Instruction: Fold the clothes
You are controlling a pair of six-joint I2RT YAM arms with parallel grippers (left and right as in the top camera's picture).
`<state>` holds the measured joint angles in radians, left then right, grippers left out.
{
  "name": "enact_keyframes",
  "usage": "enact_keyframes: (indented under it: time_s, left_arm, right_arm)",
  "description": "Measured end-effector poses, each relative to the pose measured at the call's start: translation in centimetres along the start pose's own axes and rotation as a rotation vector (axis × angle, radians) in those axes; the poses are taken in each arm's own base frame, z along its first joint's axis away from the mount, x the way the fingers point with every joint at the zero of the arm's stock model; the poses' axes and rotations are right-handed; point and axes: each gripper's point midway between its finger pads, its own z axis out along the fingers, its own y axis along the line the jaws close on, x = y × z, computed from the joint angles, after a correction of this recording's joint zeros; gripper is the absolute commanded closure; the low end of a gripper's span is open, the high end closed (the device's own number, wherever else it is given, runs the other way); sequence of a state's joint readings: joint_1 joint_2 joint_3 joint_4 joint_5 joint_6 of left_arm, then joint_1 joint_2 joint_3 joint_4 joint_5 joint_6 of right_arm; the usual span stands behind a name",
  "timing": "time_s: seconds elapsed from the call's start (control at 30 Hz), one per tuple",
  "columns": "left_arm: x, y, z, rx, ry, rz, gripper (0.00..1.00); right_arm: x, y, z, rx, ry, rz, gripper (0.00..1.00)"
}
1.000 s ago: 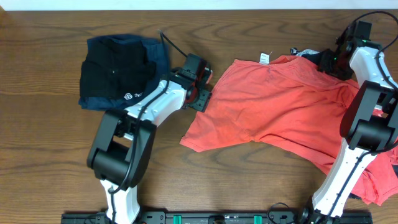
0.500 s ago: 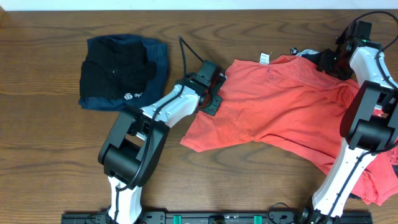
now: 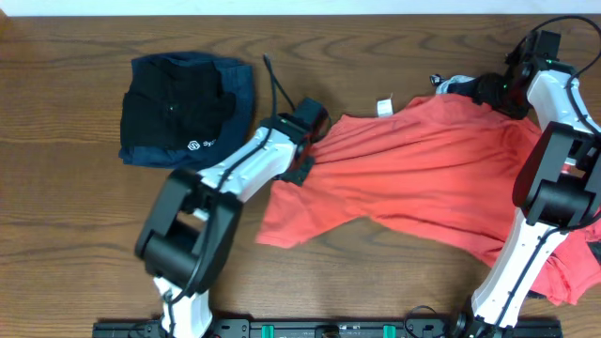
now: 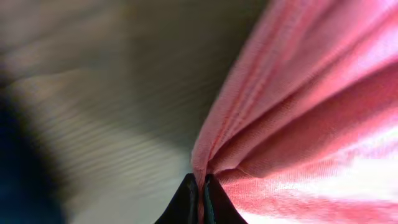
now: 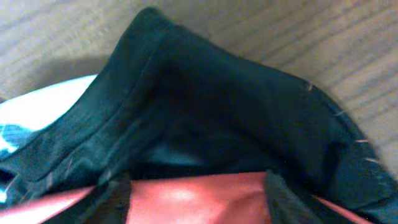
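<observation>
Coral-red T-shirt (image 3: 432, 178) is held only by my left gripper (image 4: 200, 182), clamped on its left edge, while my right gripper (image 5: 199, 196) is still open, so that thin pinch may slip.

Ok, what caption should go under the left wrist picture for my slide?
Left tool pinching a bunched edge of the coral-red T-shirt, blurry wooden table behind.

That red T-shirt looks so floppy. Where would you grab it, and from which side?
Its thin left edge, approached low from the left along the table. The coral-red T-shirt lies limp and spread out, so the middle offers nothing to pinch; an edge gathers into a fold. The left gripper is shut on just such a fold.
</observation>
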<state>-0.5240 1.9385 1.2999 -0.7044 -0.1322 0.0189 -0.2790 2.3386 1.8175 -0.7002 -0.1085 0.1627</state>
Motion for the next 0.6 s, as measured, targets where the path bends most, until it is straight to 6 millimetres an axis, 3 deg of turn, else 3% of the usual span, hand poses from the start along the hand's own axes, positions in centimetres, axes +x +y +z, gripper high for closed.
enact_keyframes:
  time_s: [0.07, 0.13, 0.23, 0.4, 0.5, 0.6]
  left_arm:
    - [-0.6, 1.4, -1.4, -0.028, -0.041, -0.030, 0.94]
    - [-1.1, 2.9, -3.1, -0.057, -0.089, -0.067, 0.94]
    - [-1.4, 4.4, -4.7, -0.080, -0.127, -0.104, 0.94]
    - [-0.1, 5.6, -4.6, -0.091, -0.079, -0.128, 0.94]
    - [0.4, 5.9, -4.5, -0.092, -0.059, -0.134, 0.94]
    - [0.7, 6.0, -4.5, -0.099, -0.048, -0.132, 0.94]
  right_arm:
    - [0.0, 0.1, 0.1, -0.006, 0.000, -0.006, 0.86]
    - [0.0, 0.0, 0.4, -0.004, -0.001, -0.001, 0.97]
    - [0.0, -0.4, 0.4, 0.016, -0.004, 0.033, 0.99]
    - [-0.2, -1.7, 0.3, 0.045, -0.010, 0.080, 0.99]
    - [-0.2, -4.4, -0.2, 0.054, 0.006, 0.161, 0.99]
    - [-0.5, -9.8, -1.1, 0.087, 0.010, 0.281, 0.99]
